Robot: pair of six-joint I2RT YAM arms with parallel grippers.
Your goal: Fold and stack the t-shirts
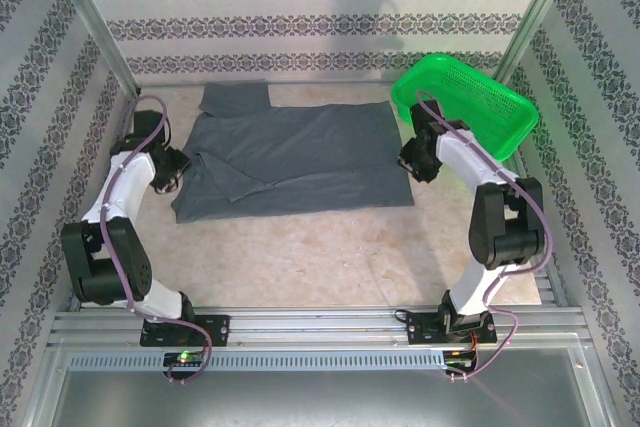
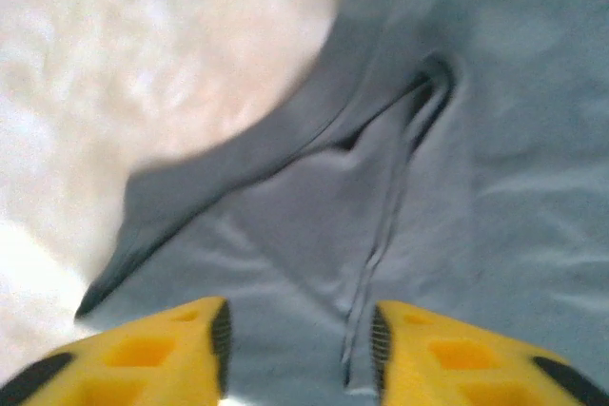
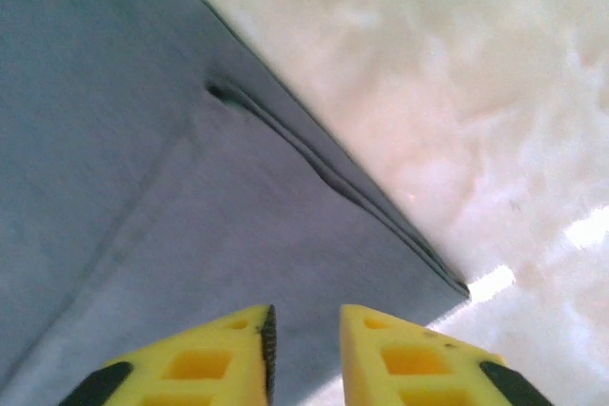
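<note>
Two grippers, one t-shirt, one basket. Left gripper is over the shirt's left edge, fingers wide apart, holding nothing. The shirt lies flat mid-table: thin, limp, light, likely to sag, so best pinched at hem corners. Right gripper is at its right edge, fingers narrowly apart, empty. Basket far right.

t-shirt left of basket

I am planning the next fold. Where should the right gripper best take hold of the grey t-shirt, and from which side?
Probably its near right corner, coming from the right over the table. The t-shirt lies flat, its layered edge is free there, and the open right gripper hangs above it.
</note>
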